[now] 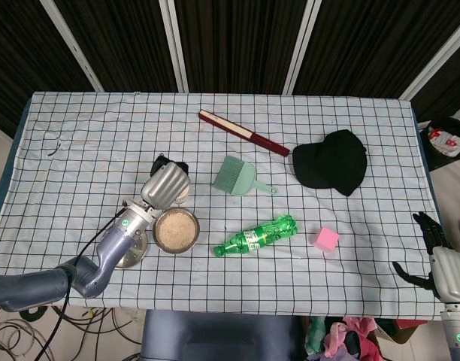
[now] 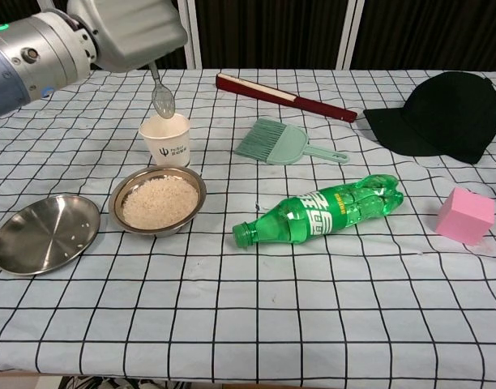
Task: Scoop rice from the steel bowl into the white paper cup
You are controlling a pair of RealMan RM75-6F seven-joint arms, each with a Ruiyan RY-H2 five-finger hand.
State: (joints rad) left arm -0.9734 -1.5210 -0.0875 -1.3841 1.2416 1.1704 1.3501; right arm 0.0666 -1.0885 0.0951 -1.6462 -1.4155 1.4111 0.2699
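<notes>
My left hand [image 2: 126, 32] grips a clear plastic spoon [image 2: 161, 96] whose bowl hangs just above the rim of the white paper cup [image 2: 168, 141]. In the head view the left hand [image 1: 165, 185] covers most of the cup [image 1: 181, 198]. The steel bowl [image 2: 158, 201] full of rice sits just in front of the cup; from the head camera that bowl [image 1: 177, 231] lies below the hand. My right hand [image 1: 439, 259] hangs off the table's right front corner, fingers apart and empty.
An empty steel plate [image 2: 44, 232] lies left of the bowl. A green bottle [image 2: 321, 209] lies on its side mid-table. A green hand brush [image 2: 284, 142], a red folded fan [image 2: 282, 96], a black cap [image 2: 438, 115] and a pink cube [image 2: 465, 215] are to the right.
</notes>
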